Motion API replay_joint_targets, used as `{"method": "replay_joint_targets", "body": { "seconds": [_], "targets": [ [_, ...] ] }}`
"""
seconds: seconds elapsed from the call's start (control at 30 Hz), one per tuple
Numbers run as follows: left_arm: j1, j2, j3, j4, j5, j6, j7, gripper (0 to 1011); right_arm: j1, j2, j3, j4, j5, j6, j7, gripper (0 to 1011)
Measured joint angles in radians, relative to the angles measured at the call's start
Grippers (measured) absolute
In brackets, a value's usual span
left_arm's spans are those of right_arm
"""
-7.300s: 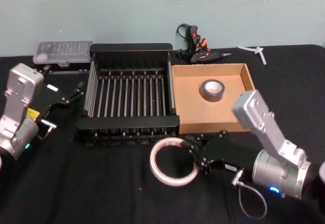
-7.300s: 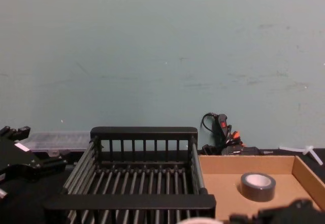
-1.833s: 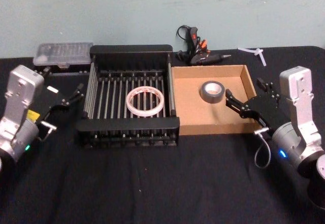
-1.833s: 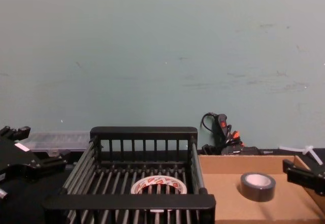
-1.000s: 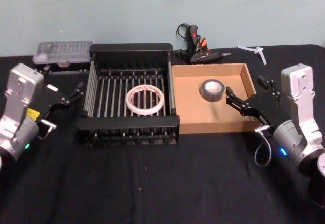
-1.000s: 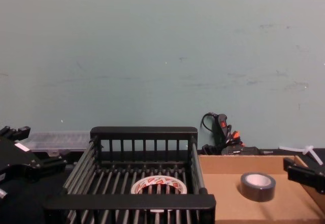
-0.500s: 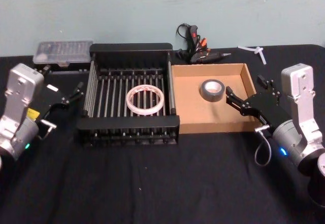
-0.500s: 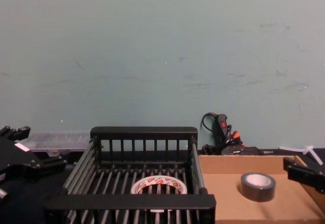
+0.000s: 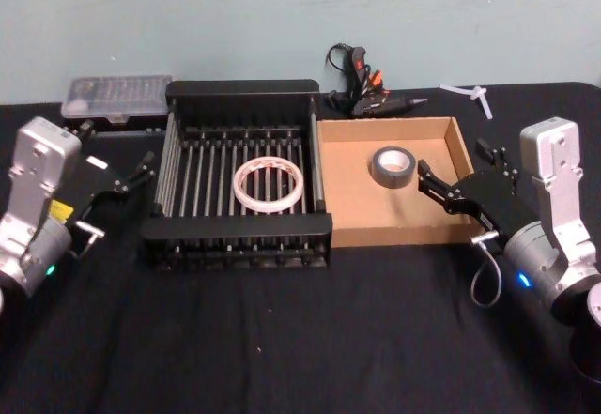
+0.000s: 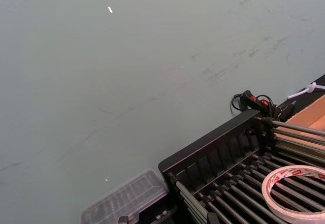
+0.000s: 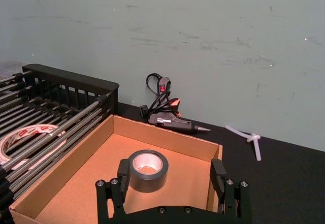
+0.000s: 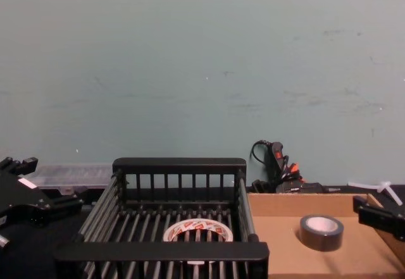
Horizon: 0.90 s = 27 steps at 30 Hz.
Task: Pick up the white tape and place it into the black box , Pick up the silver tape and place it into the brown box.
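Even, soft indoor light, no harsh shadows or glare; slightly grainy, mildly soft focus throughout.

Head looks down on both boxes, chest low across them; each wrist views its nearer box.

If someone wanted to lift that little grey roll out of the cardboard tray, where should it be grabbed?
The silver tape lies flat, hole up, away from the brown box's walls. Probably best from above, pinching the outer sides or one fingertip in the core. The right end effector is open beside it.
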Motion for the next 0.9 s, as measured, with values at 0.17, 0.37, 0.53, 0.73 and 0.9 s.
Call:
{"method": "replay_joint_targets", "body": {
  "seconds": [0.17, 0.37, 0.53, 0.73, 0.9],
  "targets": [
    [0.000, 0.000, 0.000, 0.000, 0.000, 0.000, 0.000, 1001, 0.000, 0.000, 0.000, 0.000, 0.000, 0.000, 0.000, 1002],
    [0.000, 0.000, 0.000, 0.000, 0.000, 0.000, 0.000, 1001, 0.000, 0.000, 0.000, 0.000, 0.000, 0.000, 0.000, 1002],
    [0.000, 0.000, 0.000, 0.000, 0.000, 0.000, 0.000, 1001, 0.000, 0.000, 0.000, 0.000, 0.000, 0.000, 0.000, 1002],
    [0.000, 0.000, 0.000, 0.000, 0.000, 0.000, 0.000, 1001, 0.000, 0.000, 0.000, 0.000, 0.000, 0.000, 0.000, 1002],
    [0.000, 0.000, 0.000, 0.000, 0.000, 0.000, 0.000, 1001, 0.000, 0.000, 0.000, 0.000, 0.000, 0.000, 0.000, 1002]
  ]
}}
